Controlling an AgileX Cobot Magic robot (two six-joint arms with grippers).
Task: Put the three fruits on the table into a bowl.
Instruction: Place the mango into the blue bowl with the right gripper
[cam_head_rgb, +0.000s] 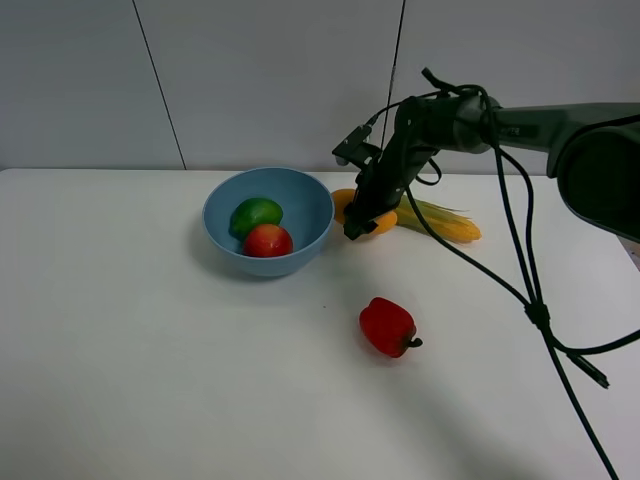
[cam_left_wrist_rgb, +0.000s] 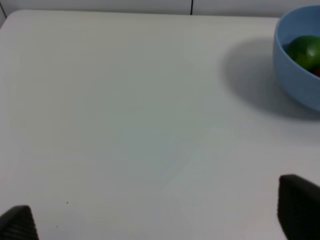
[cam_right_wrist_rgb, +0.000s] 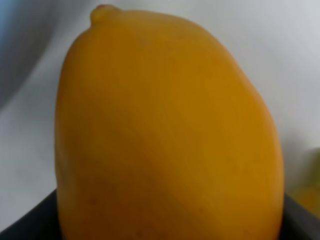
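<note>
The right gripper (cam_head_rgb: 358, 226) is sitting just right of the frame's centre in the high view, clamped on the mango (cam_head_rgb: 381, 222), which is lying on the white counter (cam_head_rgb: 150, 350) just right of the bowl (cam_head_rgb: 315, 215). In the right wrist view the mango (cam_right_wrist_rgb: 165, 130) is filling nearly the whole picture, with dark gripper parts showing at the lower corners on either side of it. The corn cob (cam_head_rgb: 445, 222) is lying just right of the mango, close against it. The light-blue bowl is sitting in the upper middle of the high view, holding the green fruit (cam_head_rgb: 256, 214) and the red apple-like fruit (cam_head_rgb: 268, 241) side by side and touching. The red bell pepper (cam_head_rgb: 388, 326) is resting lower in the frame, well apart from the bowl. The left gripper (cam_left_wrist_rgb: 160, 220) is showing only in its own wrist view, its two dark fingertips (cam_left_wrist_rgb: 299, 202) standing wide apart over bare counter, holding nothing, with the bowl (cam_left_wrist_rgb: 295, 80) and the green fruit (cam_left_wrist_rgb: 306, 50) at the upper right of that picture.
</note>
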